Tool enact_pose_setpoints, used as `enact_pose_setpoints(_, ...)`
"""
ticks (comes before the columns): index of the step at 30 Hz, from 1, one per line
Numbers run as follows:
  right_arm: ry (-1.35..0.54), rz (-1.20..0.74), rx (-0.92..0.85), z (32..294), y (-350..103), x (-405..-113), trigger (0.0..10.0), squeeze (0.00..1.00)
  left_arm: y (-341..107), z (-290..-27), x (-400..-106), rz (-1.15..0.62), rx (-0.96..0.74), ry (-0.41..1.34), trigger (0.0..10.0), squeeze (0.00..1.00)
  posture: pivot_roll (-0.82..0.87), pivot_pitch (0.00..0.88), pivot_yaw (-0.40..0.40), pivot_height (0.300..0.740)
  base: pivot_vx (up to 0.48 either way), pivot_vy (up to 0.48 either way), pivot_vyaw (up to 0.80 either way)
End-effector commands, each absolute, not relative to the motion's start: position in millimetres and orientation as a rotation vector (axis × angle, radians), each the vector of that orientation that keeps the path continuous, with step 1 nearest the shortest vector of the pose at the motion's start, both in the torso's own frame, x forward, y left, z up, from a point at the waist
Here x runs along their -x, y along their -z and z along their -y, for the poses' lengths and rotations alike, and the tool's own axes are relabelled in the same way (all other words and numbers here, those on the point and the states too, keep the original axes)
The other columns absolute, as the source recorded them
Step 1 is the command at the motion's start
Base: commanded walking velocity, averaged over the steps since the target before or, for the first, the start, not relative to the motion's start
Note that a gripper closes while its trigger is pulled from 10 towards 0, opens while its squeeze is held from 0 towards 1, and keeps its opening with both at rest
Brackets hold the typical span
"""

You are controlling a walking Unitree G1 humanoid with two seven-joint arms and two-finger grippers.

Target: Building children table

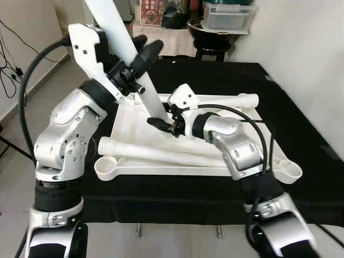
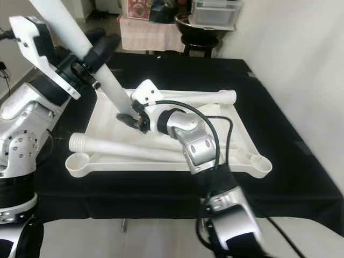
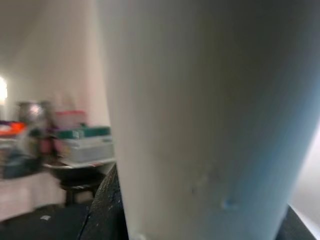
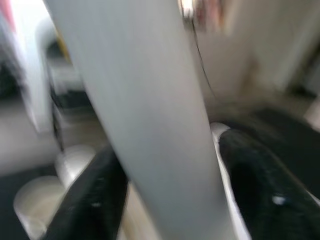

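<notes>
Here, in the left eye view, a white tabletop (image 1: 134, 115) lies upside down on a black cloth (image 1: 301, 107), with round sockets at its corners. A white table leg (image 1: 126, 51) is held steeply in the air above the tabletop, leaning up and away to the robot's left. The left gripper (image 1: 137, 62) is clamped round the leg high up, black fingers on either side of it. The right gripper (image 1: 164, 124) is open around the leg's lower end, well above the tabletop. Two loose legs (image 1: 161, 153) lie across the tabletop, one with its threaded end near the left front corner, another along the far edge; the right forearm and its cable cross above them.

In the right eye view, a stool (image 2: 201, 40) with a clear storage box (image 2: 215, 11) on it stands behind the table, beside a white wall.

The left wrist view is blurred: the leg sits close between dark fingers (image 3: 105, 210), the box and stool behind.

The right wrist view is blurred too; the leg runs between both black fingers (image 4: 95, 200), with round sockets (image 4: 32, 205) beyond.
</notes>
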State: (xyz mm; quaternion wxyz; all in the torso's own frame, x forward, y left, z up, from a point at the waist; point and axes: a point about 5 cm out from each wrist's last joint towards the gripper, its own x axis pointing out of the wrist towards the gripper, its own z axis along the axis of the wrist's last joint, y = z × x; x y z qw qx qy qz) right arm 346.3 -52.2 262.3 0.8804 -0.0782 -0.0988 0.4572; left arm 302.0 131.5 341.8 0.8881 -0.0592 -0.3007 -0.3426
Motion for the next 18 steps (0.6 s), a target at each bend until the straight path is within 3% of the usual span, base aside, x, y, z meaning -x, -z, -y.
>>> enact_pose_setpoints(1,-0.986,0.27,0.112,49,-273,-343,10.0,1.0,-344,-131,-300,0.628,0.135,0.745,0.0,0.0,-0.24,0.0,-0.054,0.74,0.0,0.0,0.0)
enact_pose_setpoints(7,-1.043,0.302,0.15,30,-271,-333,10.0,1.0,-346,-133,-301,0.629,0.153,0.767,0.0,0.0,-0.24,0.0,-0.056,0.74,0.0,0.0,0.0)
enact_pose_setpoints(8,-1.074,0.304,0.171,23,-270,-331,10.0,0.0,-347,-133,-301,0.627,0.153,0.77,0.0,0.0,-0.24,0.0,-0.056,0.74,0.0,0.0,0.0)
enact_pose_setpoints(12,-1.099,0.303,0.205,17,-267,-329,10.0,0.0,-347,-133,-302,0.627,0.154,0.772,0.0,0.0,-0.24,0.0,-0.055,0.74,0.0,0.0,0.0)
enact_pose_setpoints(13,-1.096,0.299,0.294,7,-258,-330,10.0,0.0,-348,-131,-303,0.631,0.16,0.779,0.0,0.0,-0.24,0.0,-0.056,0.74,0.0,0.0,0.0)
enact_pose_setpoints(18,-0.966,0.27,0.387,6,-244,-348,10.0,0.0,-350,-129,-304,0.639,0.177,0.79,0.0,0.0,-0.23,0.0,-0.055,0.74,0.0,0.0,0.0)
